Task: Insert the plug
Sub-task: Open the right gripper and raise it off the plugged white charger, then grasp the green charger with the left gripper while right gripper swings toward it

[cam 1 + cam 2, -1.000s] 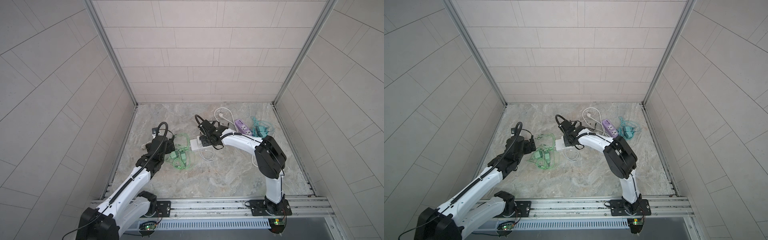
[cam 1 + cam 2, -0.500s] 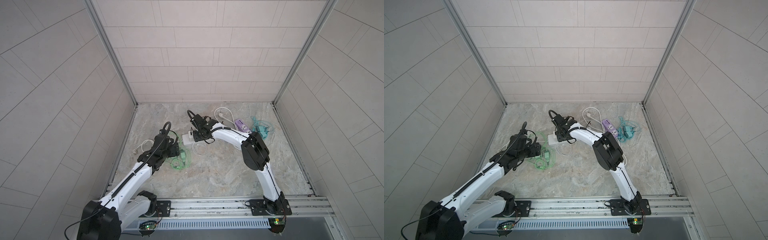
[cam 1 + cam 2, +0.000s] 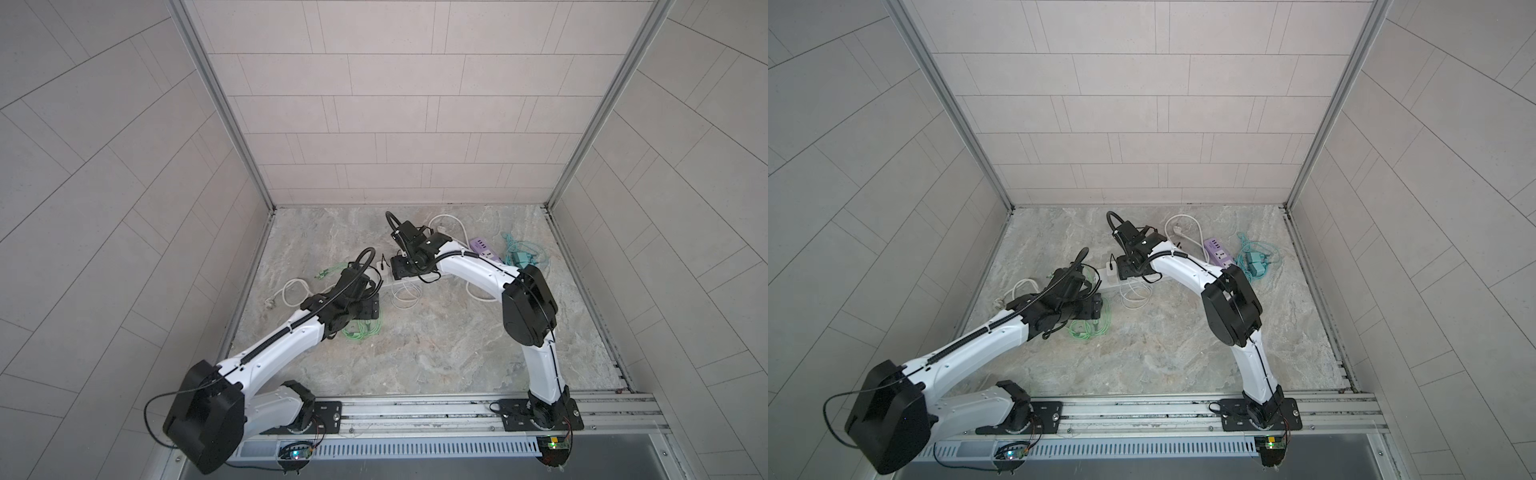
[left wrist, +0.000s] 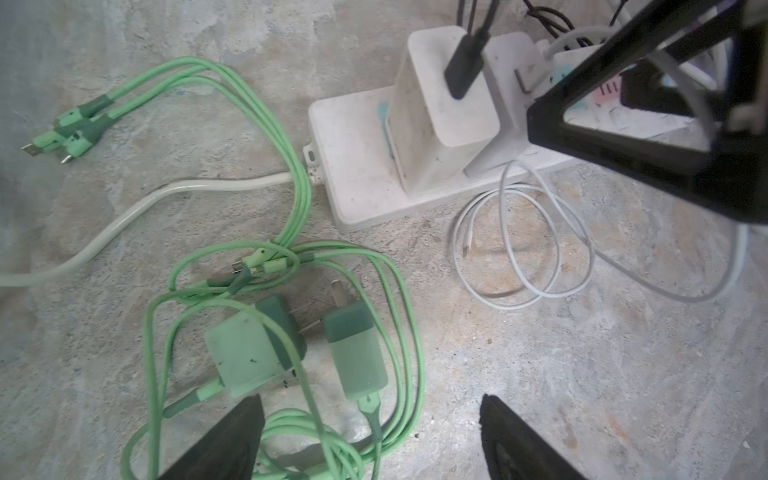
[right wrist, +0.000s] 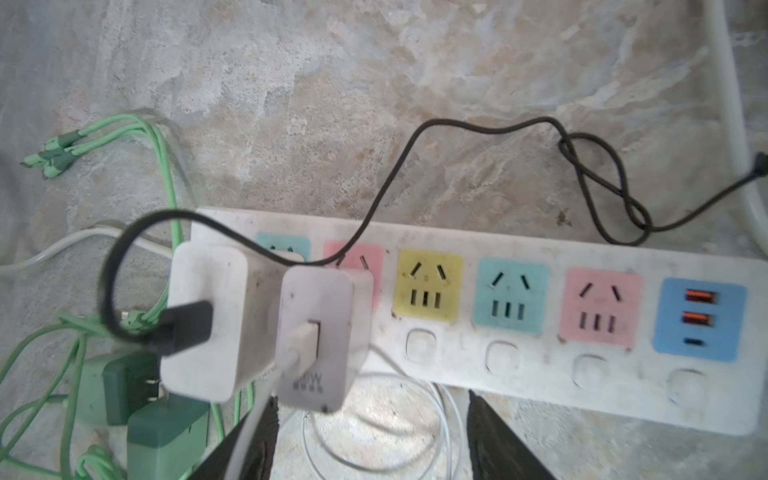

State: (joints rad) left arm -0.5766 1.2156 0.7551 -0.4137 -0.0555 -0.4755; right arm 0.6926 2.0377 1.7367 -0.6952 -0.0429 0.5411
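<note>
Left arm's swung in over the green tangle since a second ago, and the white strip looks nudged a touch leftward, with the right arm tagging along.

Left to right now: the strip's thick white cord (image 4: 228,184) trails off toward the wall. Then the left gripper (image 4: 370,401) hovers low over two loose plugs — jaws spread wide, nothing in them, only green cable (image 4: 303,199) on the floor below. The blocky green charger (image 4: 245,353) and the slimmer green charger (image 4: 359,361) lie flat, side by side, prongs bare, near the power strip (image 5: 636,390) but not touching it. On the strip stand the white charger with the black lead (image 5: 220,278) and, right beside it, the white charger with the white lead (image 5: 328,291). That one looks seated, though its prongs are hidden. The right gripper (image 5: 372,397) sits just off it, fingers apart and empty. The yellow socket (image 5: 428,286) next along is free.

My guess is a green one goes in next. I'd pinch the slimmer one across its flat sides, clear of the loop draped over its neighbour, and lift until the cable hangs free. Then turn the prongs down and square them over the yellow socket before pushing — straight down, no rocking. Right gripper pinning the strip would stop it sliding again.
</note>
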